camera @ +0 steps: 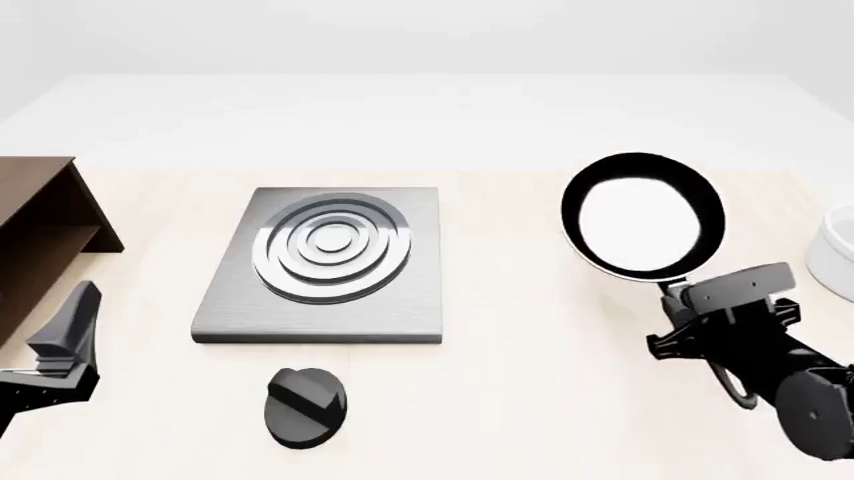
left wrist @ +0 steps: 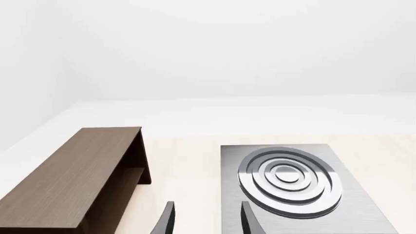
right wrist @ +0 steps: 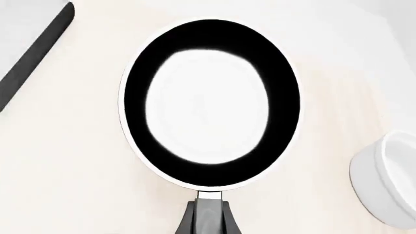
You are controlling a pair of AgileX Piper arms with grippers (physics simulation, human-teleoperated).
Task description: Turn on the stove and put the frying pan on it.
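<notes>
Your right tool (camera: 697,305) is clenched on the frying pan's handle, the frying pan (camera: 643,214) sitting right of the stove (camera: 327,262) on the table (camera: 507,360). Your left tool (left wrist: 204,219) is released near the stove's front-left corner; the knob (camera: 306,405) lies just before the slab.

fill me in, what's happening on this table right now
Two robot arms work at a table in a simulation. The right gripper is at the handle of the round black frying pan, which sits right of the flat grey metal stove slab with silver rings; whether it has closed on the handle can't be told. The left gripper is open, near the stove, holding nothing. The round black ridged knob lies untouched in front of the stove, and the pan isn't on it yet.
</notes>
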